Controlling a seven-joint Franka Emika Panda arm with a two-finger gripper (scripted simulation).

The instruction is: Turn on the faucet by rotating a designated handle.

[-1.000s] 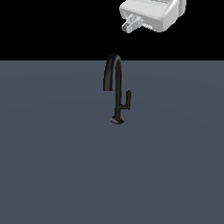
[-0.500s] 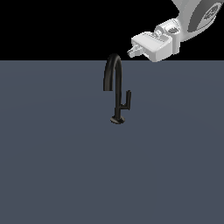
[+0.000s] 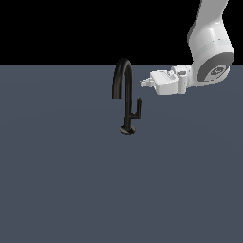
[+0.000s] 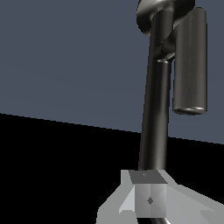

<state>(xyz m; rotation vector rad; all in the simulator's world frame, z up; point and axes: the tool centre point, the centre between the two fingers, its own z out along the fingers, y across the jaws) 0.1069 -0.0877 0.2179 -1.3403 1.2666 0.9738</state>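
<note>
Faucet (image 3: 124,95) in matte black stands upright on the grey tabletop (image 3: 66,180), a little above the middle of the exterior view, its small round base resting flat on the surface. A thin stem rises from the base and bends over into a tall arch whose open end hangs down on the exterior view's left. The handle (image 3: 138,108), a short upright rod, sits just beside the stem on the exterior view's right, joined to it low down by a small side arm.

The white robot arm (image 3: 209,47) comes down from the upper corner on the exterior view's right and turns level, so that the claw (image 3: 144,82) points toward the faucet from that side. Its tip is near the arch, at about the height of the upper stem and above the top of the handle, and appears clear of both.

In the wrist view the stem (image 4: 155,96) runs across the picture with the handle (image 4: 189,65) alongside it, and the pale grey claw (image 4: 148,199) shows at the edge, partly covering the stem. I cannot tell whether the claw is released or clenched; its fingers are too close and too small to make out in either view.
</note>
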